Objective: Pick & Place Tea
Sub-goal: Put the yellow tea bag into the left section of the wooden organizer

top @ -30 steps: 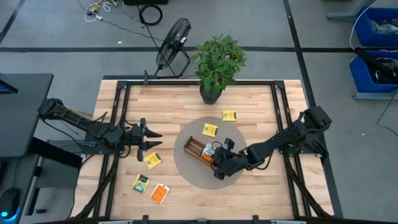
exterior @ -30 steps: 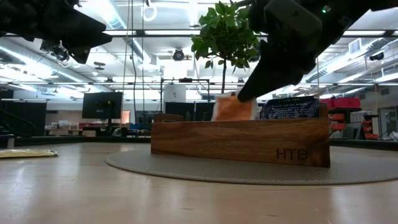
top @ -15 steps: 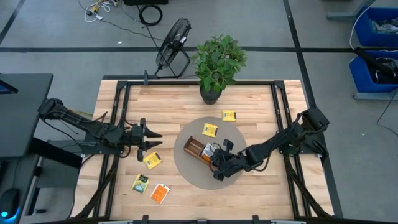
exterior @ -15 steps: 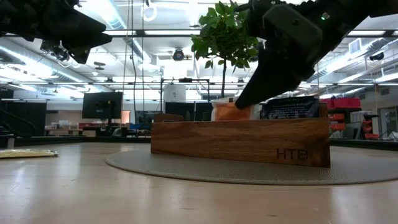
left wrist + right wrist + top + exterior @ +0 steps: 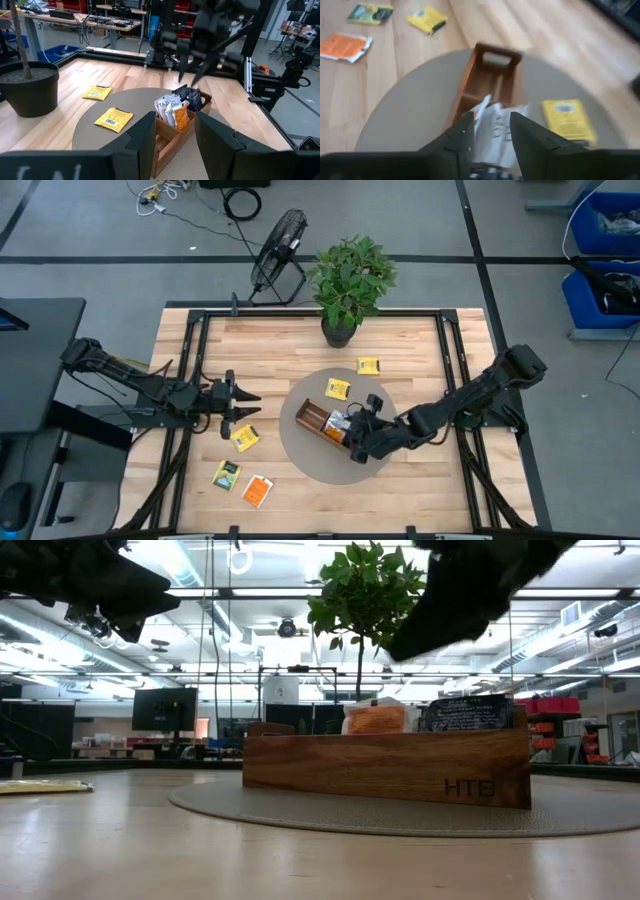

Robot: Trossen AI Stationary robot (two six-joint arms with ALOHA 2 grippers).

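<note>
Dark right gripper (image 5: 358,430) hanging above the wooden tray (image 5: 322,423), at the end of an arm stretched low across the table (image 5: 280,345) from the right side. Fingers parted a little, nothing between them. In the low view, lifted clear over the tray (image 5: 386,768), not touching the sachets standing in it.

Left gripper (image 5: 240,402) waiting over the left part of the table, well apart from the tray, fingers parted a little and empty.

Brown tray lying on a round grey mat (image 5: 300,450). Holding several sachets (image 5: 176,110) upright at the end nearer to the right gripper: white ones, an orange sachet (image 5: 375,719) and a dark blue sachet (image 5: 466,713) beside it. Other end of the tray bare.

Loose tea around: one yellow sachet (image 5: 337,389) flat on the mat just beside the tray, another yellow one (image 5: 368,365) on the wood beyond the mat's edge. Near the left gripper, a third yellow sachet (image 5: 244,438); farther toward the table's front edge, a yellow-green sachet (image 5: 226,475) and an orange one (image 5: 257,491) next to it.

Potted plant (image 5: 347,285) at the far edge of the table.
</note>
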